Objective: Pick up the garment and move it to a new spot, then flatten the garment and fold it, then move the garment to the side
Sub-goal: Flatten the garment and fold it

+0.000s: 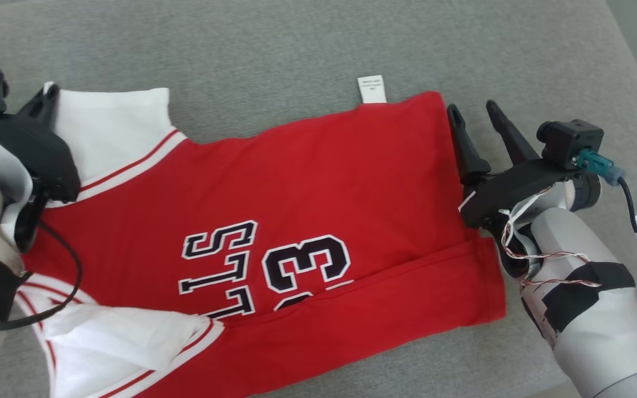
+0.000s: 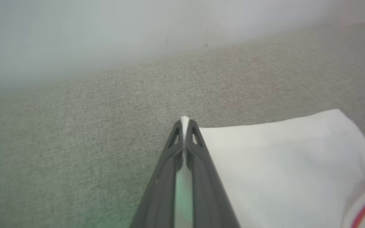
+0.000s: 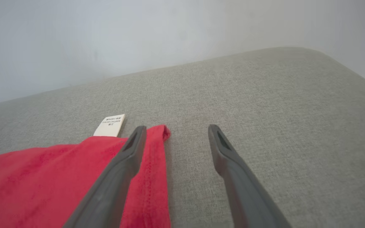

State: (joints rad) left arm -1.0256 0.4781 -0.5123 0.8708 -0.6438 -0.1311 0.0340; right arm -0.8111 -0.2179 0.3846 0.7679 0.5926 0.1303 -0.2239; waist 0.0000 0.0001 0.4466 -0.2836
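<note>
While the red jersey lies spread across the middle of the grey cushion, its hem points toward the cushion's right end and its two white sleeves toward the left end. Black numerals and letters edged in white run across its chest, and the jersey's side nearest the cushion's front edge is folded over them. A small white label pokes out from the jersey's far edge onto the bare cushion.

At the cushion's left end, my left gripper is pinched tight on the far sleeve, a sliver of white cloth showing between the fingertips. The near sleeve lies crumpled by the cushion's front edge.

Toward the cushion's right end, my right gripper stands wide and holds nothing, one finger above the hem's far corner, the other above bare cushion. Whether either finger touches down, I cannot tell.
</note>
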